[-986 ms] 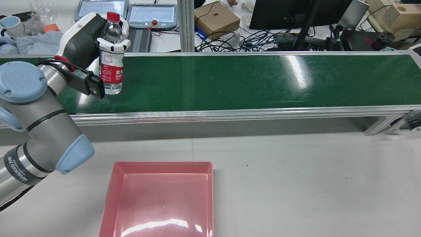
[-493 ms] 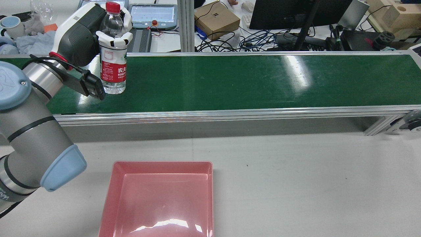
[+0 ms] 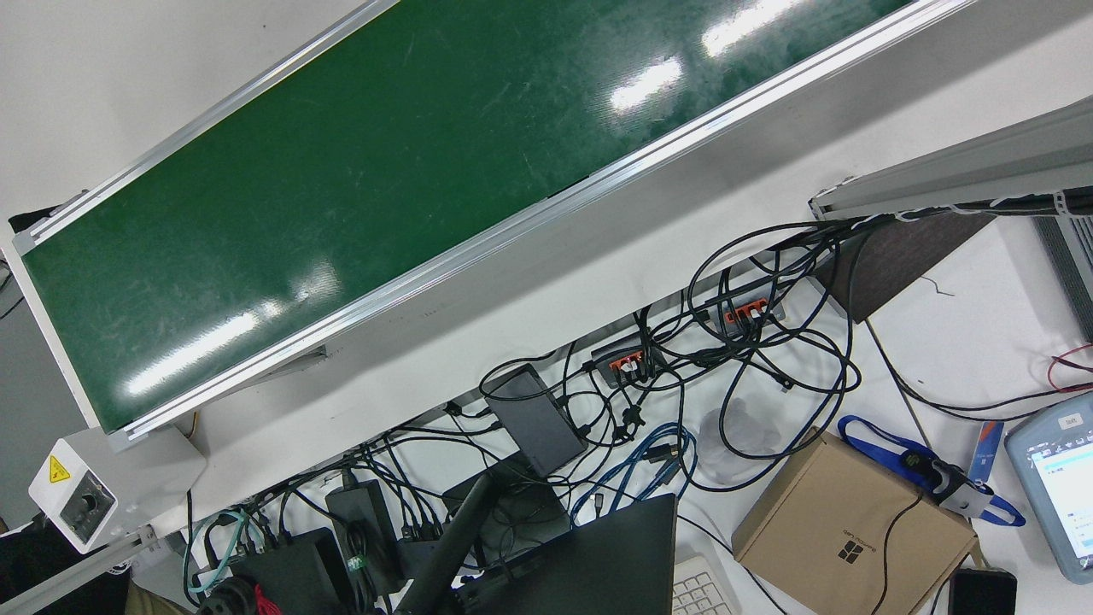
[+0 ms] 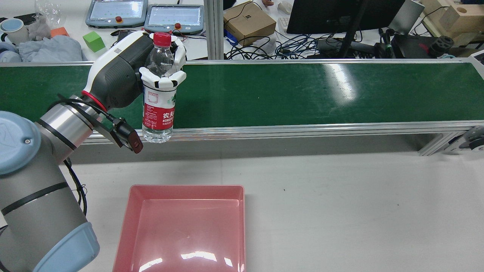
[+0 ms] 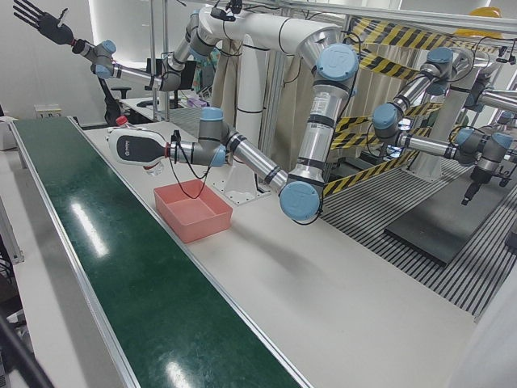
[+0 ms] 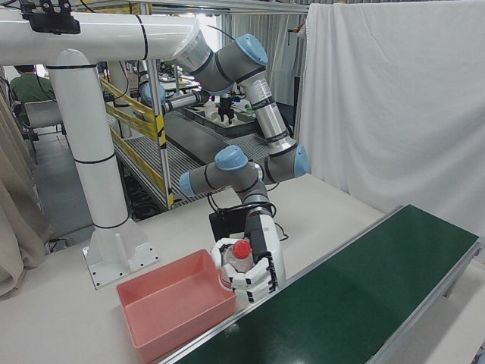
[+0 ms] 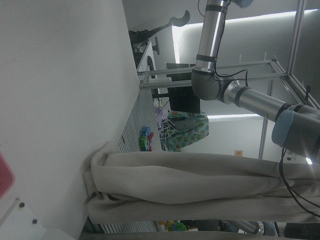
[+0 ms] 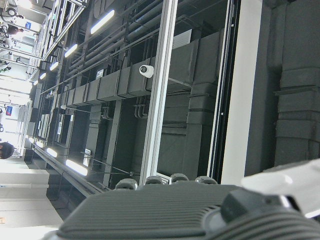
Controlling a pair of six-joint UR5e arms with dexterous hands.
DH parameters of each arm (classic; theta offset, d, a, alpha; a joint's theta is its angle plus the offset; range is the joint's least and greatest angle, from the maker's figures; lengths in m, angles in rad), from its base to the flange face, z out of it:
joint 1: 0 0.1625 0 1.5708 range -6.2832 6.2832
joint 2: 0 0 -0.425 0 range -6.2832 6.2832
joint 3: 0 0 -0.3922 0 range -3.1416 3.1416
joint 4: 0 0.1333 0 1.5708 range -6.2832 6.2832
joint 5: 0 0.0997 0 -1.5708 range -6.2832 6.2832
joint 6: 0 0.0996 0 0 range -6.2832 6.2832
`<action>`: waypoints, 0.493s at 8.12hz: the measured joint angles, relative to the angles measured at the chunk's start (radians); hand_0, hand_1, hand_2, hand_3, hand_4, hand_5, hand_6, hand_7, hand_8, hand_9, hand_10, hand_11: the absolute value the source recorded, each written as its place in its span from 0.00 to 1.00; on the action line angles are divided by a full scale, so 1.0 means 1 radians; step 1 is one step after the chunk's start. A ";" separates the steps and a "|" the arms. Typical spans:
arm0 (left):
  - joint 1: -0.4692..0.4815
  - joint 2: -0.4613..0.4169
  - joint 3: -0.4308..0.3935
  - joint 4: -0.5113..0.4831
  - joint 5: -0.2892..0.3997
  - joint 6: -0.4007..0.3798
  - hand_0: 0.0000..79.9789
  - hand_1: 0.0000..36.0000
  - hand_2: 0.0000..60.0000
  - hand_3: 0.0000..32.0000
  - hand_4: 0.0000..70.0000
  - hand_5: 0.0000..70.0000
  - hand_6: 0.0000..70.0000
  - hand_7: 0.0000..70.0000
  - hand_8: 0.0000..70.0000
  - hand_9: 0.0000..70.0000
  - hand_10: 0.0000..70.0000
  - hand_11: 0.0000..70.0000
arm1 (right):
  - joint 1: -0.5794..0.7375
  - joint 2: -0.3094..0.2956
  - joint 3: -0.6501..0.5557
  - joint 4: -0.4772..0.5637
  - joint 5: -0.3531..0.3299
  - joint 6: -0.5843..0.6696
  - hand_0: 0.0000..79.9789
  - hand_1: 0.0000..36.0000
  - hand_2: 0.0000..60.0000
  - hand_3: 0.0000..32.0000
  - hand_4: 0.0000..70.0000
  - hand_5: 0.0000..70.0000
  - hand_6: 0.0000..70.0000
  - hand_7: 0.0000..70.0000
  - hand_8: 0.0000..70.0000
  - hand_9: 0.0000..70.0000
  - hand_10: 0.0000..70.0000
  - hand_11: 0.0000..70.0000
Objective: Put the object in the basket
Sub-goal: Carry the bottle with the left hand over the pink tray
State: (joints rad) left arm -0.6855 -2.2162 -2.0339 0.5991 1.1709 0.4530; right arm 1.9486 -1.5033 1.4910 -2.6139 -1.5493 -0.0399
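Observation:
My left hand (image 4: 126,71) is shut on a clear water bottle (image 4: 159,113) with a red cap and a red label, its fingers wrapped round the bottle's shoulder. The bottle hangs upright over the near rail of the green conveyor belt (image 4: 302,94). The pink basket (image 4: 130,211) lies empty on the white table, nearer to me and slightly right of the bottle. The right-front view shows the hand (image 6: 256,273), the bottle's cap (image 6: 242,249) and the basket (image 6: 129,307) beside it. My right hand (image 5: 36,20) is raised high at the far end, fingers spread, holding nothing.
Beyond the belt a bench carries tablets (image 4: 176,17), a green cube (image 4: 93,40), a cardboard box (image 4: 247,22), a monitor and cables. A frame post (image 4: 211,28) stands behind the belt. White table (image 4: 359,211) stretches right of the basket.
My left hand has carried the bottle rightwards and towards me, from above the belt's far left to above its near rail. The basket has not moved.

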 measured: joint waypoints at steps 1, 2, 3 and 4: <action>0.026 0.034 -0.043 0.002 -0.003 0.000 0.85 0.58 0.62 0.00 0.83 1.00 1.00 1.00 1.00 1.00 0.99 1.00 | 0.000 0.000 0.000 0.000 0.000 0.000 0.00 0.00 0.00 0.00 0.00 0.00 0.00 0.00 0.00 0.00 0.00 0.00; 0.055 0.067 -0.079 0.004 -0.009 0.001 0.83 0.59 0.62 0.00 0.78 1.00 1.00 1.00 1.00 1.00 0.96 1.00 | 0.000 0.000 0.000 0.000 0.000 0.000 0.00 0.00 0.00 0.00 0.00 0.00 0.00 0.00 0.00 0.00 0.00 0.00; 0.088 0.088 -0.102 0.006 -0.029 0.002 0.88 0.62 0.60 0.00 0.75 1.00 1.00 1.00 0.99 1.00 0.95 1.00 | 0.000 0.000 0.000 0.000 0.000 0.000 0.00 0.00 0.00 0.00 0.00 0.00 0.00 0.00 0.00 0.00 0.00 0.00; 0.120 0.098 -0.113 0.006 -0.048 0.003 0.89 0.64 0.64 0.00 0.76 1.00 1.00 1.00 0.98 1.00 0.94 1.00 | 0.000 0.000 0.000 0.000 0.000 0.000 0.00 0.00 0.00 0.00 0.00 0.00 0.00 0.00 0.00 0.00 0.00 0.00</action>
State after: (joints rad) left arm -0.5651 -2.1181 -2.1468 0.6055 1.1224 0.4563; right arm 1.9482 -1.5033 1.4910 -2.6139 -1.5493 -0.0399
